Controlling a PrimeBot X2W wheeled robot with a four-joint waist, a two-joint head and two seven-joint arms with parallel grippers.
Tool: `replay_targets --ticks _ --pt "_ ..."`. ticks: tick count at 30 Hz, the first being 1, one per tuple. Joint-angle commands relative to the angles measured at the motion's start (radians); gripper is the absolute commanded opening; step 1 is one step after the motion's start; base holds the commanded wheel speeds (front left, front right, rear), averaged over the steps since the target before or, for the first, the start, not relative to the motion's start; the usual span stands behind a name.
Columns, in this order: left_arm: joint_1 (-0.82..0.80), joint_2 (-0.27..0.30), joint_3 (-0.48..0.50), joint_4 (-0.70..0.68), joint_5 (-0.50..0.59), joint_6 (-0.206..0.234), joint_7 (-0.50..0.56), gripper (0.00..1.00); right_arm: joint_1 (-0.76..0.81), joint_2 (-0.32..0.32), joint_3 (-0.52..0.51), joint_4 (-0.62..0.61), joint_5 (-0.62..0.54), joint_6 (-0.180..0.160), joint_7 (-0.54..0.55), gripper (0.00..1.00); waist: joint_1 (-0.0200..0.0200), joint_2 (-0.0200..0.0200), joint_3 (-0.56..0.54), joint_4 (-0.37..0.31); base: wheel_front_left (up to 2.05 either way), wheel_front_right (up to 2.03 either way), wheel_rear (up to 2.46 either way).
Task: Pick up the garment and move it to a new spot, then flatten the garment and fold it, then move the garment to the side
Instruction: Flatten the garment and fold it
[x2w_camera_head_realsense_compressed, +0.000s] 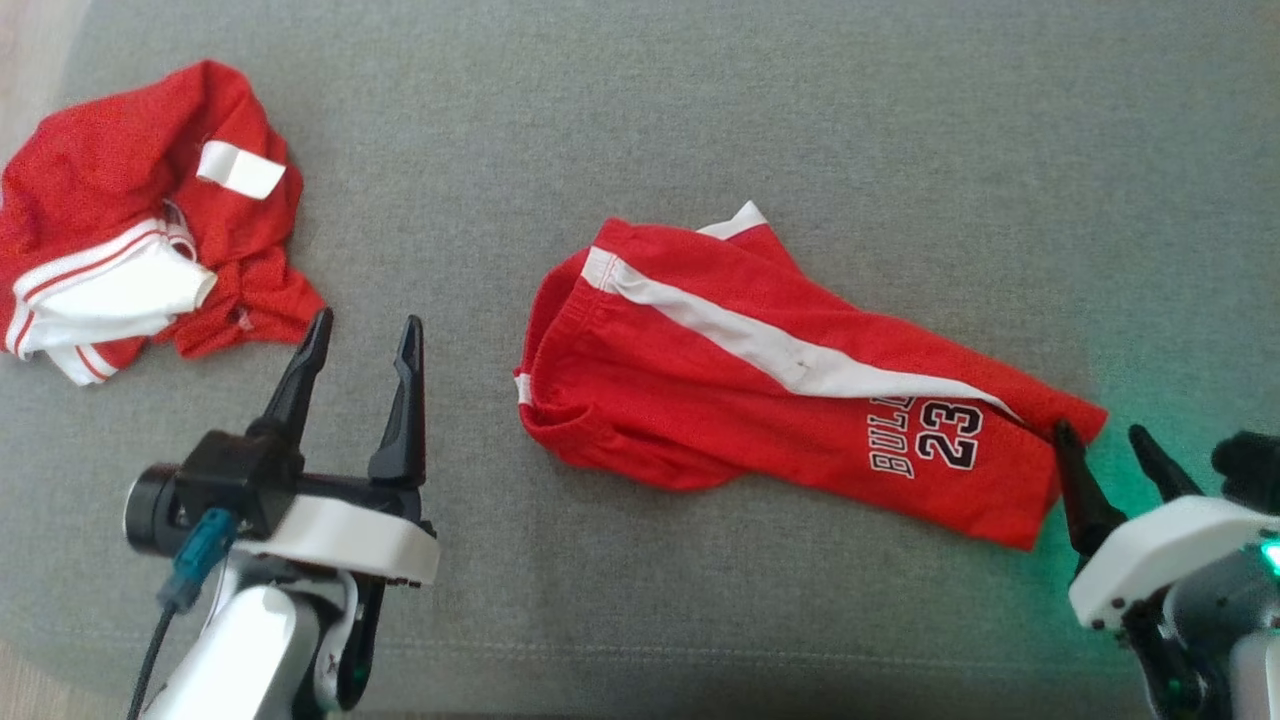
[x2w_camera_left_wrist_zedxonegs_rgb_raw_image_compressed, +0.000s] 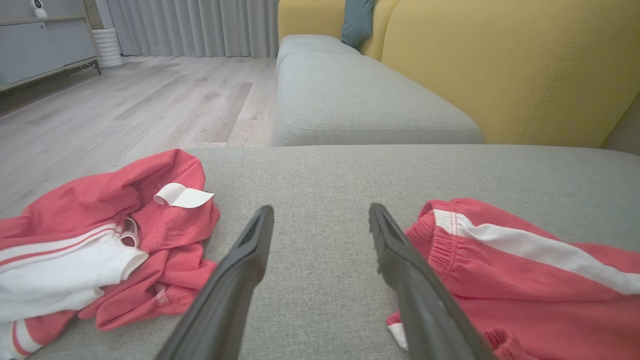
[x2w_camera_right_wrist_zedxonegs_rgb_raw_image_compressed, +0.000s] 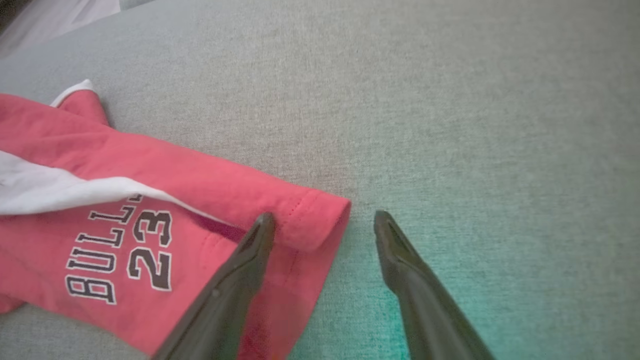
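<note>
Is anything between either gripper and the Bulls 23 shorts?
Nothing visible. The left gripper stands open over bare grey cushion beside the waistband of the shorts; the right gripper is open at their hem corner. The crumpled red garment lies off to the left.

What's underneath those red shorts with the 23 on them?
The red shorts lie on the grey cushion, which shows all around them. A white-edged corner of their own cloth peeks out at the far edge. Anything else beneath is covered.
</note>
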Motion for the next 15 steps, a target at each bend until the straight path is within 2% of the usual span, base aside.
replay_targets --ticks 1,7,8,10,15 --pt "-0.044 0.017 0.039 -0.024 0.0 -0.001 -0.009 1.0 -0.033 -0.016 0.02 -0.032 0.008 0.004 0.002 1.0 -0.0001 0.0 0.005 0.003 0.0 0.0 0.0" --pt "-0.061 0.009 0.037 -0.013 0.004 -0.011 -0.014 1.0 -0.077 -0.023 0.036 -0.003 0.034 0.004 0.058 1.0 -0.0001 0.0 0.029 0.007 0.0 0.0 0.0" --pt "-0.064 0.007 0.037 -0.012 0.004 -0.013 -0.015 1.0 -0.084 -0.024 0.038 0.001 0.039 0.004 0.064 0.87 -0.0001 0.0 0.033 0.009 0.0 0.0 0.0" --pt "-0.07 0.004 0.036 -0.007 0.006 -0.017 -0.016 1.0 -0.095 -0.026 0.034 0.004 0.044 0.004 0.068 0.0 -0.0001 0.0 0.039 0.012 0.0 0.0 0.0" --pt "-0.077 -0.006 0.035 0.003 0.011 -0.022 -0.019 1.0 -0.11 -0.036 0.016 -0.028 0.053 0.004 0.032 0.0 -0.0001 0.0 0.041 0.018 0.0 0.0 0.0"
